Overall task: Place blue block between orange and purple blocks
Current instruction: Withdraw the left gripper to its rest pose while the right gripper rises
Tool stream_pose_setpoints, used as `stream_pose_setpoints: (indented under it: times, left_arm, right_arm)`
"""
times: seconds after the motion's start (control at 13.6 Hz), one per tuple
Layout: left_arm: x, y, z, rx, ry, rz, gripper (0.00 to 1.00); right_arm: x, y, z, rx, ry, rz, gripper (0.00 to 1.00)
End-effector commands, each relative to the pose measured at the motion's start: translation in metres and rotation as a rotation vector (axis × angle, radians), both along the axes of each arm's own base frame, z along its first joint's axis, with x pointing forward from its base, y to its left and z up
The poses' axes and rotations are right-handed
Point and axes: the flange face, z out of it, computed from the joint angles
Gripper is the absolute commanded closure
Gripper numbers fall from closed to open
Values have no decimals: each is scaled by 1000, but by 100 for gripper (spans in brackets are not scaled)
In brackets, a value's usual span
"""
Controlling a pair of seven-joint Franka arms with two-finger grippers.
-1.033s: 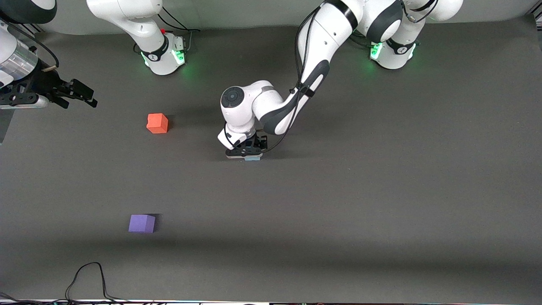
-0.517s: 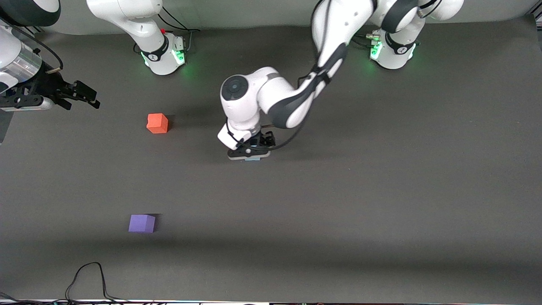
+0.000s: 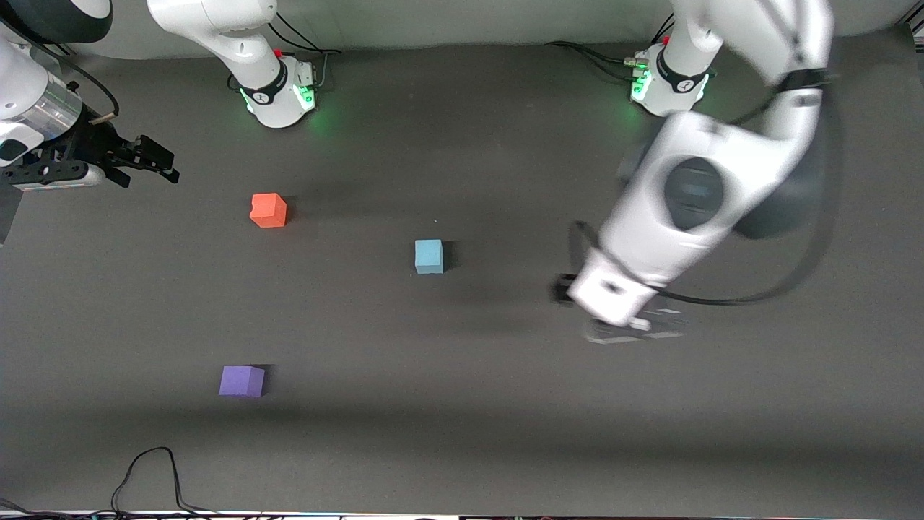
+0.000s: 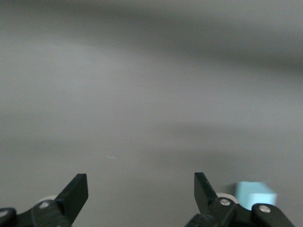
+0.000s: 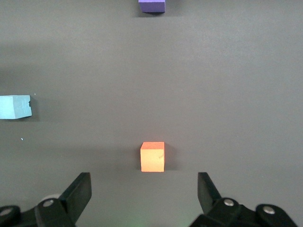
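The blue block (image 3: 429, 256) sits alone on the dark mat. It is nearer to the front camera than the orange block (image 3: 268, 210), farther than the purple block (image 3: 242, 380), and offset from both toward the left arm's end. My left gripper (image 3: 629, 328) is open and empty, up over bare mat toward the left arm's end; its wrist view (image 4: 141, 182) shows the blue block (image 4: 255, 194) beside one finger. My right gripper (image 3: 155, 165) is open and empty (image 5: 144, 182), waiting at the right arm's end, looking at the orange block (image 5: 152, 156), purple block (image 5: 151, 5) and blue block (image 5: 15, 107).
A black cable (image 3: 155, 469) loops on the mat at the edge nearest the front camera. The two arm bases (image 3: 278, 94) (image 3: 668, 87) stand along the table edge farthest from it.
My left gripper has let go of the blue block, risen and swung fast toward the left arm's end. The blue block stays where it was set. The right gripper has only drifted slightly.
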Motion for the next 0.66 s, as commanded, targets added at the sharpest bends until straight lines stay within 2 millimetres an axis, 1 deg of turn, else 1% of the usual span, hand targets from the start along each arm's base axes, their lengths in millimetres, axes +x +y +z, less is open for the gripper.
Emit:
stream_pose_setpoints:
  times: [0.0, 0.07, 0.15, 0.3, 0.37, 0.52, 0.59]
  left_arm:
    - [0, 95, 19, -14, 40, -65, 0]
    - [2, 126, 27, -15, 39, -84, 0]
    - [0, 154, 36, -10, 44, -101, 0]
    - [-12, 212, 65, -12, 33, -96, 0]
    - [-22, 232, 78, -8, 19, -77, 0]
    - [-48, 240, 93, 23, 4, -77, 0]
    - [-59, 239, 95, 27, -1, -78, 0]
  right_arm:
    - [1, 1, 22, -2, 2, 25, 2]
    - [4, 8, 26, -2, 3, 29, 3]
    - [7, 19, 35, -1, -12, 44, 3]
    - [10, 33, 50, 1, 1, 22, 4]
    - [10, 46, 61, 2, 1, 21, 4]
    - [9, 62, 67, 5, 3, -13, 4]
    - [7, 82, 70, 6, 0, -30, 4]
